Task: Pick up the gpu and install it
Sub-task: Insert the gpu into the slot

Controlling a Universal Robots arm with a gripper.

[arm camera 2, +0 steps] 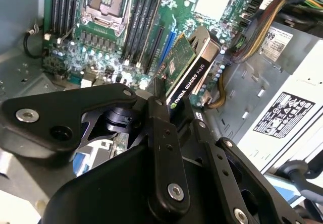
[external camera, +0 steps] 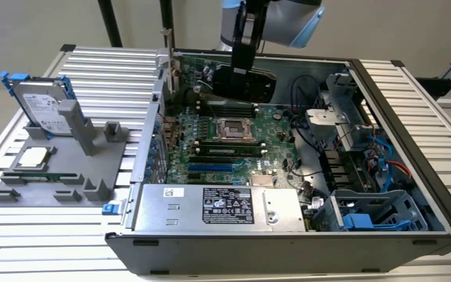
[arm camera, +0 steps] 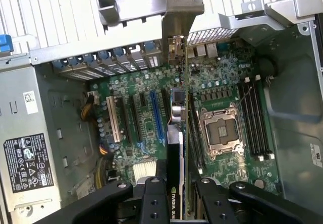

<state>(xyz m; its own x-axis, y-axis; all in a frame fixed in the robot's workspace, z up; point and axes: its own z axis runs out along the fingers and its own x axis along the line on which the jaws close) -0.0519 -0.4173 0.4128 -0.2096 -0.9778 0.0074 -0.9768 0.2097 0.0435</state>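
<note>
The gpu (external camera: pixel 245 82) hangs clamped in the pincer (arm camera: pixel 175 183) at upper centre, above the open computer case (external camera: pixel 413 117), not yet seated.

A: The gpu (arm camera 2: pixel 189 70) shows matt green circuit board, a glossy black plastic cooler, a bare silver metal bracket.
B: And the gripper (arm camera: pixel 174 191)?
A: Matt black, with shiny screws. The table (external camera: pixel 115 70) is ribbed, brushed-looking metal
</note>
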